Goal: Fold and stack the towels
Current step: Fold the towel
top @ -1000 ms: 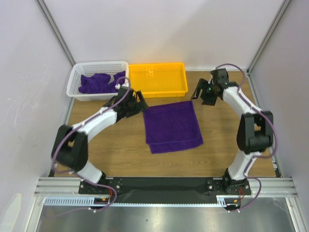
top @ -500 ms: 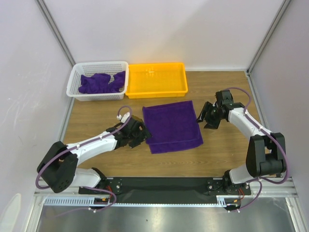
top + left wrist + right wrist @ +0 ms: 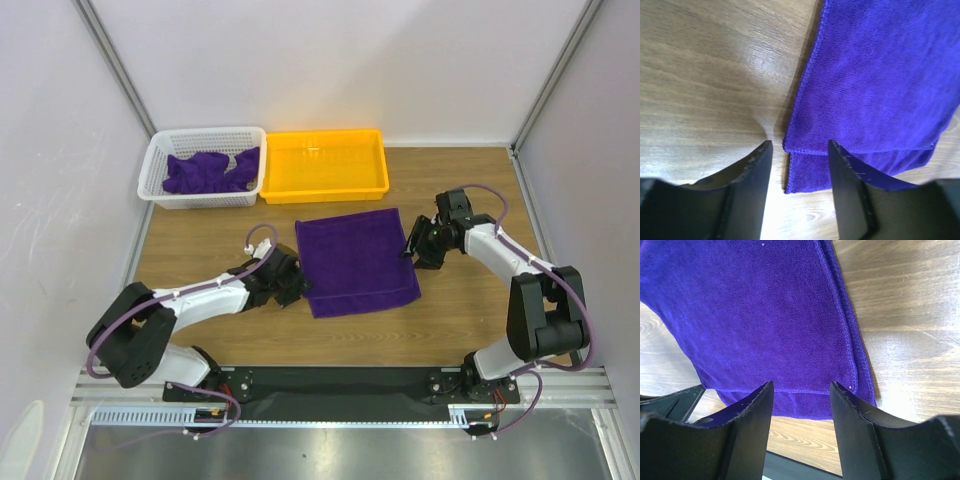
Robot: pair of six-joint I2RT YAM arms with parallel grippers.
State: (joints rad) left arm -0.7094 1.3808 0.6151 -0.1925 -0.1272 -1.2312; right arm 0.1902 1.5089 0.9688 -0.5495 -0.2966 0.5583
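One deep purple terry towel (image 3: 357,262), doubled, flat on the wooden counter (image 3: 200,235): left gripper (image 3: 800,146) at its 8 o'clock corner, right gripper (image 3: 801,386) at 3 o'clock, both with jaws apart; catch both layers squarely before you close.

**Towel** (image 3: 358,262): deep purple terry cloth, matt, with a short soft pile. A stitched hem runs along the edges lying between the left fingers (image 3: 752,190) and between the right fingers (image 3: 747,430).

**Fingers:** black and matt, apparently hard plastic, with pale scuffs along their inner edges.

**Surface** (image 3: 460,320) under both pairs of fingers: wood-grain finish, smooth, with a soft sheen where light falls.

**Beyond the fingers:** a white plastic lattice basket (image 3: 155,168) holding more purple terry cloths (image 3: 205,172), and a glossy yellow plastic tray (image 3: 330,192).
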